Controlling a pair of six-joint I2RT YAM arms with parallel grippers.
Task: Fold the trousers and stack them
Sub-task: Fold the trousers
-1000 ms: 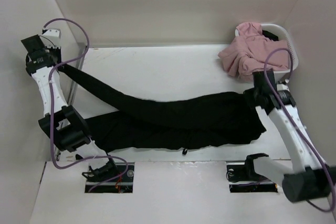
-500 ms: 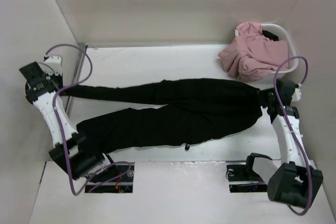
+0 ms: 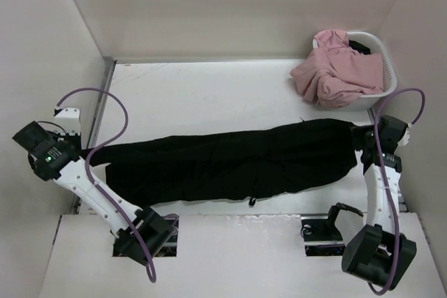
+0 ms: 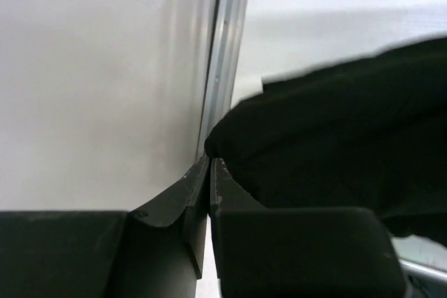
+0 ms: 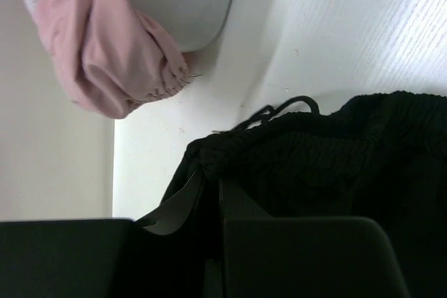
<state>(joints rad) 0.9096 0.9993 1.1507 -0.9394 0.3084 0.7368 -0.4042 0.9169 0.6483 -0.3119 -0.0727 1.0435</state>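
Nearest the arm bases, the trousers (image 3: 230,162) lie stretched across the front half of the desk (image 3: 209,88). They run left to right as one long black band, and both legs seem to be laid together rather than spread apart. The near edge is fairly straight, though the cloth is rumpled along the middle.

At the left end, the left claw (image 3: 89,153) is raised by the side wall. Its wrist view shows the left claw (image 4: 209,164) pinched nearly closed, with a tip of the black cloth (image 4: 335,137) caught between the fingers, so it is holding a leg end. At the right end, the right claw (image 3: 357,137) is clamped on the gathered waistband (image 5: 314,144), with the drawstring (image 5: 279,108) looping out just beyond it.

Further back on the right, a white basket (image 3: 386,78) holds a heap of pink clothes (image 3: 335,75). It is near the waist end of the trousers but not touching it.

My reading is that the lengthwise fold is done and the pair is being pulled taut and set down flat. The next move likely calls for the left claw to let go of the leg ends. The cloth should be kept low and even so the soft layers do not slide apart, and the right end should be held down or let go only once it lies flat
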